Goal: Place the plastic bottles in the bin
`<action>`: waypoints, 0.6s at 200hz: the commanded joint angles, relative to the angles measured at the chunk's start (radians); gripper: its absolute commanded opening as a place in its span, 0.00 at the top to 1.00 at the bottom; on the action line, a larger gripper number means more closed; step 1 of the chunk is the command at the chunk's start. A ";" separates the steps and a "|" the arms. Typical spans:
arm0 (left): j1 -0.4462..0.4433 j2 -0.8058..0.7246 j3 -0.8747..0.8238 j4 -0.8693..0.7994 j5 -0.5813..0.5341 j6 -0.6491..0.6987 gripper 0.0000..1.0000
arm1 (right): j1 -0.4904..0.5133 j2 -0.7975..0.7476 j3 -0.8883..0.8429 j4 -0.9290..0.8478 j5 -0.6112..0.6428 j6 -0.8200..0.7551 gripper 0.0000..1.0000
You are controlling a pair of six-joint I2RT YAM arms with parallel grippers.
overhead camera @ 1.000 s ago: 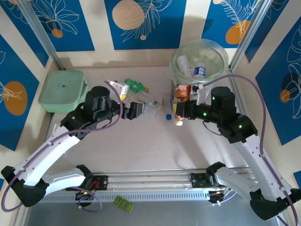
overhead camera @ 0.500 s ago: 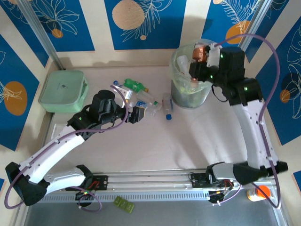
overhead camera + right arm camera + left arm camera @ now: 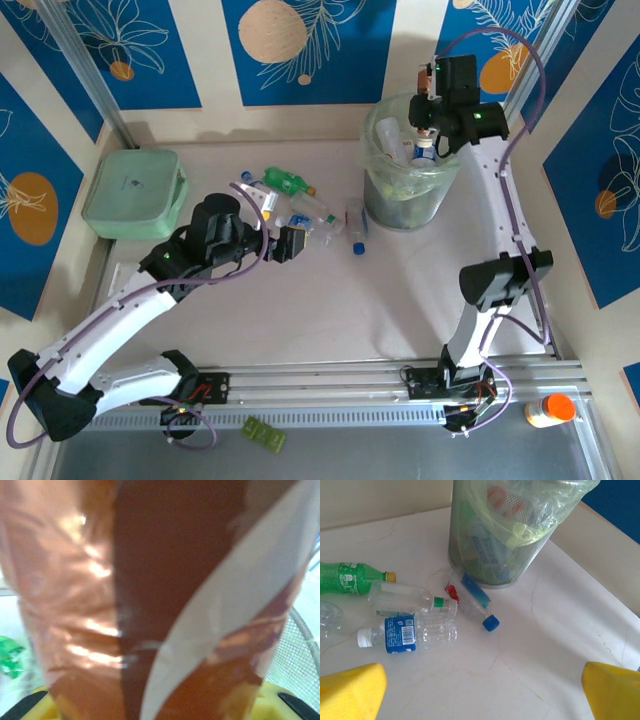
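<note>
1. The left gripper (image 3: pixel 480 700) hovers high over the table (image 3: pixel 560 645) with its yellow fingers (image 3: pixel 350 692) spread wide and nothing between them.
2. Just beyond it, well short of its fingertips, lies a clear blue-labelled bottle (image 3: pixel 407 634) with a white cap, flat on its side.
3. Behind that, almost touching it, lies a clear green-capped bottle (image 3: pixel 412 600). To its right is a blue-capped bottle (image 3: pixel 472 602) with a red and blue label, its base end against the foot of the bin.
4. A green bottle (image 3: pixel 350 577) lies farther left on the table, near the green-capped one.
5. The bin (image 3: pixel 400 200) stands upright beyond this cluster, to the right of the left gripper. Its bag is folded over the rim, and there are bottles inside it.
6. The right gripper (image 3: pixel 428 92) is raised above the bin's far rim. It is clamped around a brown-labelled bottle (image 3: pixel 150 595), which hangs over the bin's mouth, clear of the bag.
</note>
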 commanded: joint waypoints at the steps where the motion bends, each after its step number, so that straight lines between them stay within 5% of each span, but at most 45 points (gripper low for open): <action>1: 0.003 -0.005 -0.006 0.027 -0.003 -0.007 0.00 | -0.009 0.046 0.058 -0.034 0.109 -0.042 0.80; 72: 0.001 -0.005 -0.007 0.032 -0.024 -0.004 0.01 | 0.002 0.150 -0.009 0.007 0.367 -0.163 0.79; 120: 0.001 -0.023 -0.010 0.024 -0.069 0.010 0.01 | -0.006 0.200 -0.063 -0.013 0.351 -0.141 0.78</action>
